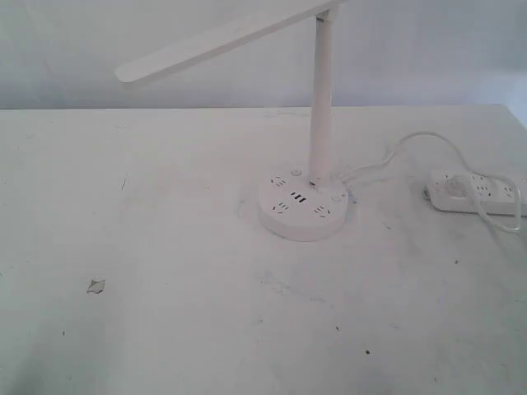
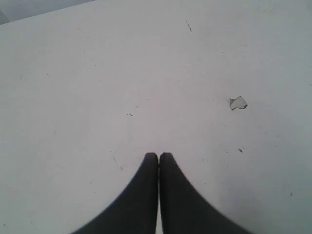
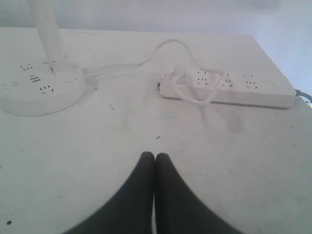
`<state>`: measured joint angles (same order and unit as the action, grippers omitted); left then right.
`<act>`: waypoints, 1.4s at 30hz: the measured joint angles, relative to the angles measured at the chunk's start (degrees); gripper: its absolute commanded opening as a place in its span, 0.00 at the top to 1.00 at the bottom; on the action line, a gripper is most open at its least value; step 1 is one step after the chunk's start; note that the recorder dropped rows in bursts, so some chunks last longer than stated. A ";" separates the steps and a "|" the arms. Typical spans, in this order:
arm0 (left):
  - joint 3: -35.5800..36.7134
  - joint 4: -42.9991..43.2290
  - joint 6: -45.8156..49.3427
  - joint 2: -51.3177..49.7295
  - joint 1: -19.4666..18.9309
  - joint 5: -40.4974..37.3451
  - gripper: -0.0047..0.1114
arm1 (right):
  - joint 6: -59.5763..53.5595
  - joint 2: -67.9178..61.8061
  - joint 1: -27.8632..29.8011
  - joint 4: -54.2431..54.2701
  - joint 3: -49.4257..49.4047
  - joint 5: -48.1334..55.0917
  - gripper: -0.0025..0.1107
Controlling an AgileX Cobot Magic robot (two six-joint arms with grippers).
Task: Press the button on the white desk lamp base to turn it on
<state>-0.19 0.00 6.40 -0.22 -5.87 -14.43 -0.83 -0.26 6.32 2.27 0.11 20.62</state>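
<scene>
The white desk lamp (image 1: 321, 90) stands right of centre on the table, its flat bar head (image 1: 222, 41) slanting down toward the left. Its round lamp base (image 1: 302, 205) carries dark socket holes and USB slots; the right wrist view shows the lamp base (image 3: 41, 90) too. A small button (image 1: 296, 174) sits on the base's far side beside the pole. Neither arm appears in the exterior view. My left gripper (image 2: 159, 155) is shut, empty, over bare table. My right gripper (image 3: 155, 155) is shut, empty, short of the base and power strip.
An oblong white power strip (image 1: 478, 192) lies at the right edge, also in the right wrist view as the power strip (image 3: 229, 87), with the lamp's white cord (image 1: 403, 148) plugged into it. A small chip (image 1: 96, 285) marks the tabletop (image 1: 165, 206) at left.
</scene>
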 measured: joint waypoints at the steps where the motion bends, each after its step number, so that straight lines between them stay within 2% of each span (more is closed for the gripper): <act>1: 0.00 0.00 0.00 0.00 0.00 0.00 0.96 | 0.00 0.00 0.00 0.00 0.00 0.00 0.98; 21: 0.00 0.00 0.00 0.00 0.00 0.00 0.96 | 0.00 0.00 0.00 -3.38 0.00 -0.15 0.98; 25: 0.00 0.00 0.00 0.00 0.00 0.00 0.96 | 0.36 0.00 0.00 -2.66 0.00 -4.30 0.98; 31: 0.00 0.00 0.00 0.00 0.00 0.00 0.96 | 0.83 0.00 0.00 0.22 0.00 -15.25 0.98; 36: 0.00 0.00 0.00 0.00 0.00 0.00 0.96 | 1.43 0.00 0.00 0.48 0.00 -36.41 0.98; 42: 0.00 0.00 0.00 0.00 0.00 0.00 0.96 | 10.08 0.08 0.00 0.48 0.00 -64.10 0.98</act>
<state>-0.19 0.00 6.40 -0.22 -5.87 -14.43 9.25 -0.18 6.32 2.74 0.11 -43.48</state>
